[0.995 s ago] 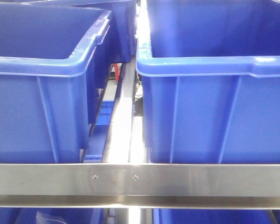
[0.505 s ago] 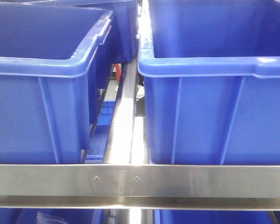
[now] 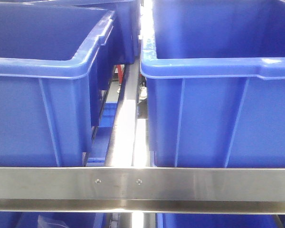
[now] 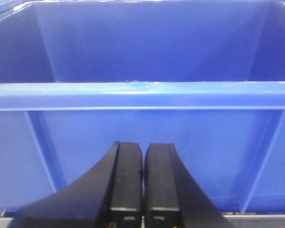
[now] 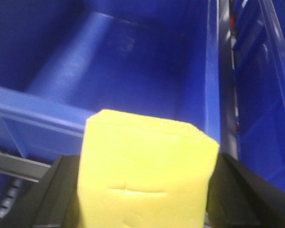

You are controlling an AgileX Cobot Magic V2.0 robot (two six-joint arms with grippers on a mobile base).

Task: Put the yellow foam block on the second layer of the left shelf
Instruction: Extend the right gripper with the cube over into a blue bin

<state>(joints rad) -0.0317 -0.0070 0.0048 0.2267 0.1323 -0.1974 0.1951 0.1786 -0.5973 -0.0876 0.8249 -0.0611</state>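
The yellow foam block (image 5: 145,171) fills the lower middle of the right wrist view, pinched between the two black fingers (image 5: 54,199) of my right gripper (image 5: 145,190). It hangs over the front rim of an open blue bin (image 5: 133,61). My left gripper (image 4: 142,180) is shut and empty, its black fingers pressed together in front of a blue bin's front wall (image 4: 142,137). Neither gripper nor the block shows in the front view.
Two large blue bins (image 3: 42,95) (image 3: 218,104) stand side by side on a shelf behind a steel rail (image 3: 142,187). A steel divider (image 3: 126,128) runs between them. More blue bins show below the rail and to the right in the right wrist view (image 5: 263,95).
The front view has shifted slightly, the bins sitting a little further right than earlier on. Nothing else differs.
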